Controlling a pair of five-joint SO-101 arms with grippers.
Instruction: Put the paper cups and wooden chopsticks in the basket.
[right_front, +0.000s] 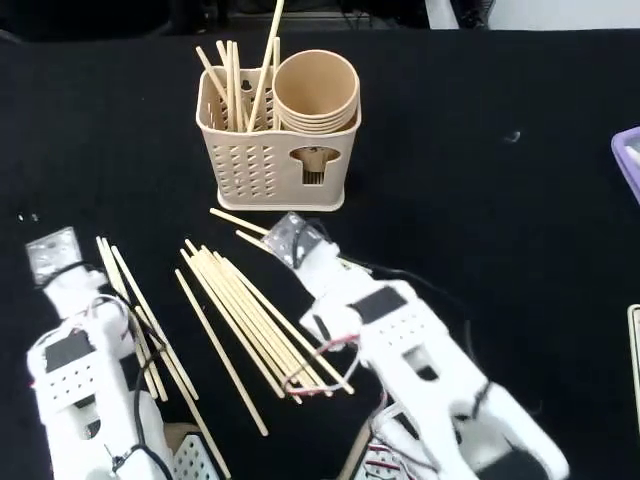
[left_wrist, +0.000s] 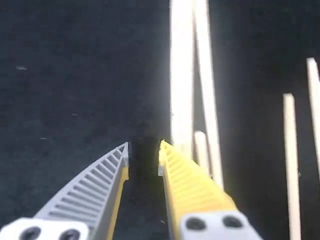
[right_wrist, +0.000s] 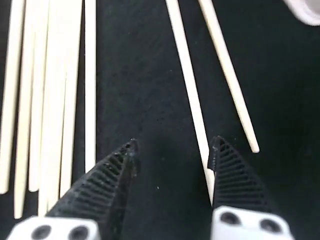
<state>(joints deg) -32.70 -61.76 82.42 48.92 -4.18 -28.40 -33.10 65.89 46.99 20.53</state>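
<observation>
Hovering over loose chopsticks (right_wrist: 189, 90), the right end effector (right_wrist: 172, 150) gapes.

A black, cloth-covered surface (right_front: 500, 230) is spread across the whole high view, and its dark weave is also seen in both wrist views. At the right edge of the high view, the corner of a purple container (right_front: 628, 160) is cut off by the frame. Lower on the same edge a thin pale strip (right_front: 636, 345) is shown, too little of it to be identified. A small pale speck (right_front: 512, 136) is seen on the cloth, well apart from the purple container. Beyond the far edge of the surface a white patch (right_front: 560, 12) is set beside dark shapes that cannot be made out.
</observation>
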